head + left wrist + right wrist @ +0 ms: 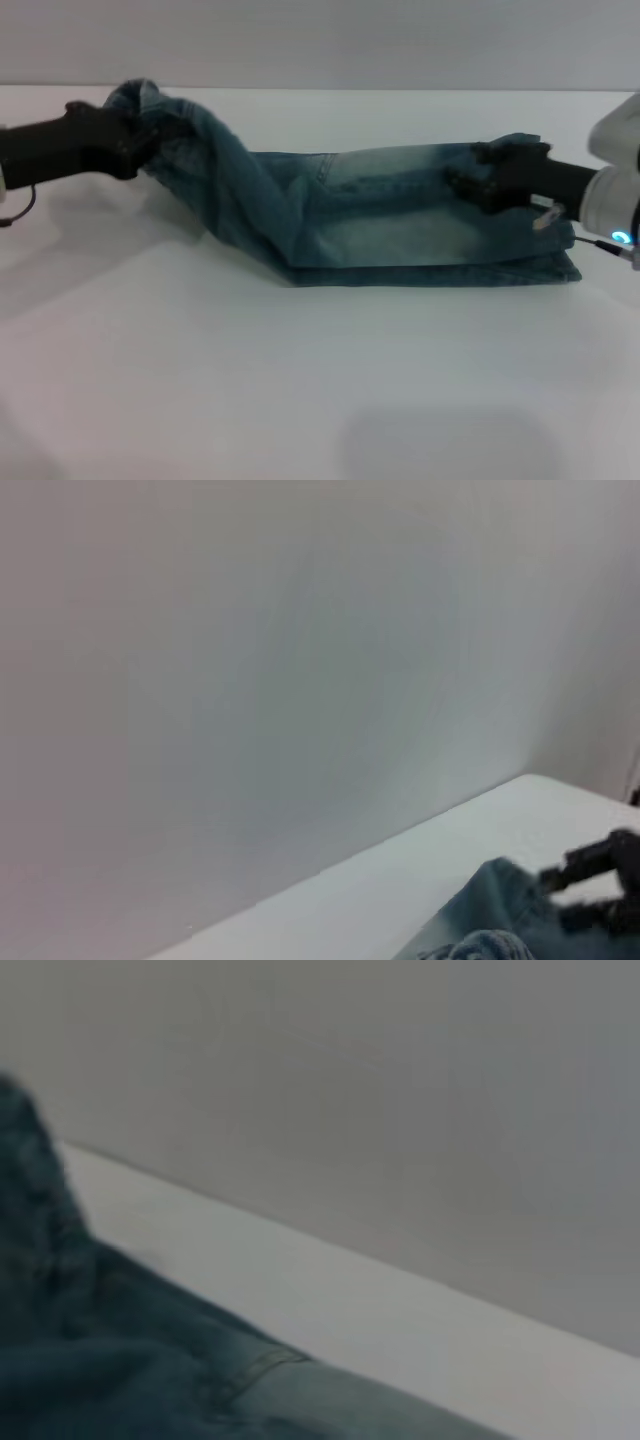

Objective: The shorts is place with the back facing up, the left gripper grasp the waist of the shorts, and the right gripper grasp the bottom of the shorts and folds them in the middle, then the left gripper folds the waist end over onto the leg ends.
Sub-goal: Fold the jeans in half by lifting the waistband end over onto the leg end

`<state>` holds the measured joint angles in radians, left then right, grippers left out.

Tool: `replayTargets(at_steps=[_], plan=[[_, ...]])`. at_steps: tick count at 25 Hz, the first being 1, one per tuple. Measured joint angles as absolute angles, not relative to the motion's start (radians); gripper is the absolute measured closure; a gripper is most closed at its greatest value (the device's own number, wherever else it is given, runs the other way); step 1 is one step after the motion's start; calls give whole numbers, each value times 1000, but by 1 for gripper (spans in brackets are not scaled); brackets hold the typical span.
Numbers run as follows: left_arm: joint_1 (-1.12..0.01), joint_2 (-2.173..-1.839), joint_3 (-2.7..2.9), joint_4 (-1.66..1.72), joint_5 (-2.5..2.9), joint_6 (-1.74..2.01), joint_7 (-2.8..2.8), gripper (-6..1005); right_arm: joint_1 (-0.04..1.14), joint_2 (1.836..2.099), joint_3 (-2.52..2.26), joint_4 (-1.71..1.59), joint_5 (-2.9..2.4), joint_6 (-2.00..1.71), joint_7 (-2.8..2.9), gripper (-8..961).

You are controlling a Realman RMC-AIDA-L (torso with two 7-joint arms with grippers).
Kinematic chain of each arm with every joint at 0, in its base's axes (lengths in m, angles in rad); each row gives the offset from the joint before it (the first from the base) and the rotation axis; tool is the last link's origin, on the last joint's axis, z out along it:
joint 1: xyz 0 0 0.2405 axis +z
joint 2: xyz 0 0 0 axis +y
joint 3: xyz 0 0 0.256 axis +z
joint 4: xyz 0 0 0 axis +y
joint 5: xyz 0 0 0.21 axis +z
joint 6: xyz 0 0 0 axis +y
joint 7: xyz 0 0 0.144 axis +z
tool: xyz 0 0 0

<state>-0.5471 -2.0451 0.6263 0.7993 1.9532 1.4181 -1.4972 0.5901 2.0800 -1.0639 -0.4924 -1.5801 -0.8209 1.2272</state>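
Note:
The faded blue denim shorts (380,215) lie folded lengthwise in a long strip across the white table. My left gripper (140,135), a black claw, is shut on the bunched waist (150,100) at the far left and holds it raised off the table. At the right, my right gripper (478,178) is open at the bottom of the shorts (520,150), where its fingers are over the cloth. The left wrist view shows a denim edge (490,920) and the right gripper (600,880) farther off. Denim (120,1360) fills the lower part of the right wrist view.
The white table (300,380) stretches bare in front of the shorts. A grey wall (320,40) runs along the table's far edge, just behind the garment. A thin cable (20,210) hangs from the left arm.

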Motion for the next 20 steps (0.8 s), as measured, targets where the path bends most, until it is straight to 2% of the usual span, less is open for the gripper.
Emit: replayTargets(at_steps=[20], plan=[[-602, -2040, 627, 916, 1953, 1534, -1595, 951, 685, 2086, -1437, -460, -1391, -872, 1271, 456]])
